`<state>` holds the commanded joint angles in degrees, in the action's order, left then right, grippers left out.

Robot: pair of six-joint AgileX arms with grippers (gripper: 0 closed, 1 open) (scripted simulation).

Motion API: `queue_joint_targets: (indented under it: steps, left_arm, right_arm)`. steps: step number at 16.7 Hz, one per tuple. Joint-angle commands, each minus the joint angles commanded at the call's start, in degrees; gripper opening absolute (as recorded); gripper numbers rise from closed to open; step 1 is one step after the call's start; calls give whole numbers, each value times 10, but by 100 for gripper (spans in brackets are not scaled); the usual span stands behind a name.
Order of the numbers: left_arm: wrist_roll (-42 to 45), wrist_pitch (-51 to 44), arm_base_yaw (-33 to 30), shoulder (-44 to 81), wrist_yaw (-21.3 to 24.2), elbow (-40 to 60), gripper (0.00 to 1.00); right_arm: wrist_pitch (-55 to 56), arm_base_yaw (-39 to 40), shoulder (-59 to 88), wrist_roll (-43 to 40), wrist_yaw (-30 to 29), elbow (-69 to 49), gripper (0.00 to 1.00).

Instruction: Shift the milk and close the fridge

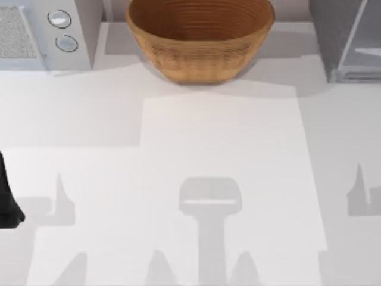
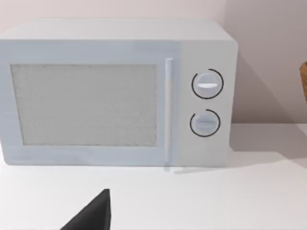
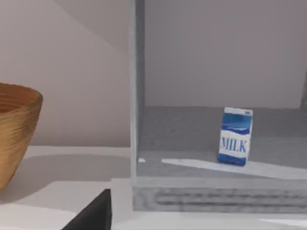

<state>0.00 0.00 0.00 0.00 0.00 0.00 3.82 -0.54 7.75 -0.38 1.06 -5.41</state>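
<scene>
The fridge (image 1: 331, 31) stands at the table's back right. In the right wrist view the fridge (image 3: 211, 199) is open toward me and its grey inside shows. The milk (image 3: 235, 136), a small blue and white carton, stands upright on the fridge's inner floor, toward one side. A dark part of my right gripper (image 3: 93, 215) shows low in that view, well short of the fridge and apart from the milk. My left arm (image 1: 7, 202) sits at the table's left edge, and a dark part of my left gripper (image 2: 93, 215) faces the microwave from a distance.
A light-grey microwave (image 1: 44, 33) with two round knobs and a shut door stands at the back left. A large woven basket (image 1: 199, 36) sits at the back middle, between microwave and fridge. The white table (image 1: 220, 179) spreads out in front of them.
</scene>
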Motion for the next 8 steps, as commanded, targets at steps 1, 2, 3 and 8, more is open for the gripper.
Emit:
queue_joint_targets:
  steps: [1,2,3,8]
  left_arm:
    - [0,0,0,0,0,0,100]
    - [0,0,0,0,0,0,100]
    - [0,0,0,0,0,0,100]
    - [0,0,0,0,0,0,100]
  right_arm:
    - [-13,2,-28,1,-4,19,100]
    - [-24,3,-49,2,-7,34,100]
    - [-32,5,-65,3,-9,45,100]
    - [-38,5,-78,4,-11,54,100]
